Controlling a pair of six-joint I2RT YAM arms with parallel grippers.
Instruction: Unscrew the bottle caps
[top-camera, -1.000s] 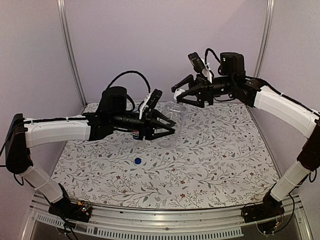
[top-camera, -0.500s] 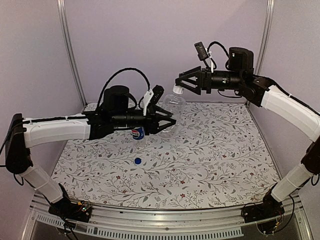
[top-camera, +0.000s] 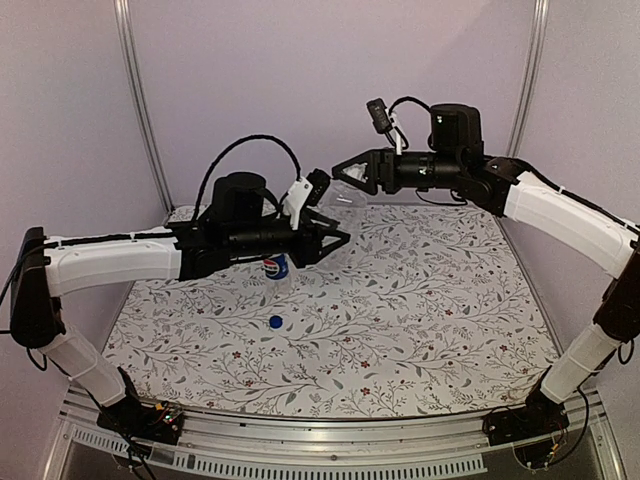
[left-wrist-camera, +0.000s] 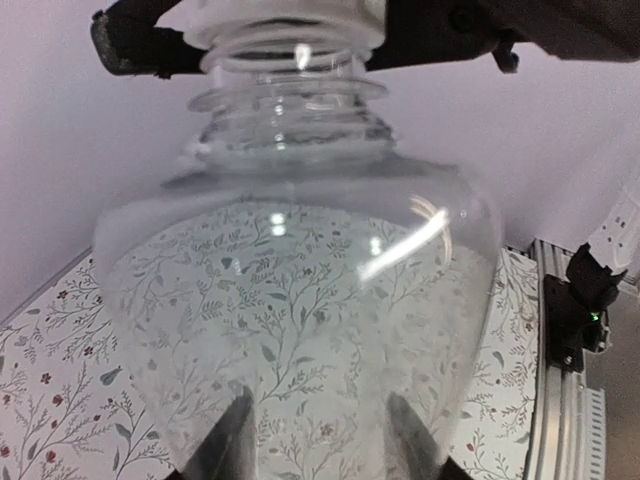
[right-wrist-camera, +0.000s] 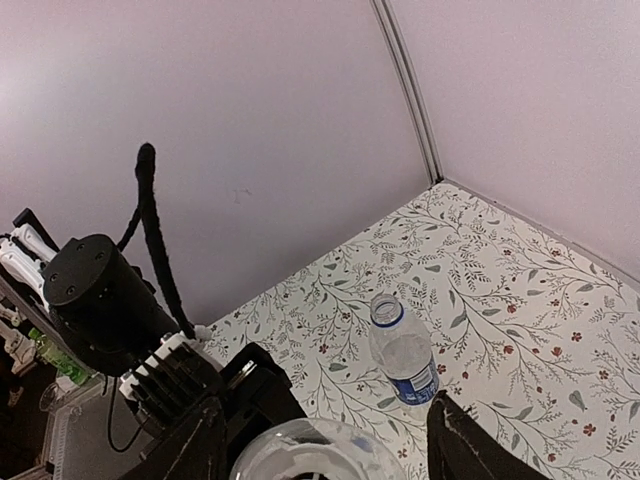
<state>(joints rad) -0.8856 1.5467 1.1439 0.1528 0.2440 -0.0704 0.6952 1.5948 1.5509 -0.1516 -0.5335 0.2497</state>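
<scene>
The left gripper (top-camera: 335, 230) is pinched on the body of the plain bottle (left-wrist-camera: 300, 280), holding it above the table (top-camera: 450, 320). The right gripper (top-camera: 347, 176) brackets its white cap (right-wrist-camera: 312, 455); the fingers are not pressing it. The blue cap (top-camera: 274, 322) lies near the standing Pepsi bottle (top-camera: 277, 266).

Labelled bottle (top-camera: 277, 267) on table (top-camera: 430, 300), loose cap (top-camera: 274, 322) before it.

Clear, glossy plastic plain bottle (left-wrist-camera: 300, 250), catching bright highlights, between the matt black plastic fingers (left-wrist-camera: 235, 440) of the left pincer (top-camera: 335, 240). Below that pincer, a worktop (top-camera: 450, 300) with a matt floral-printed covering, a smooth plastic blue cap (top-camera: 275, 322), and a clear plastic Pepsi bottle (right-wrist-camera: 403, 355) with a glossy label.
</scene>
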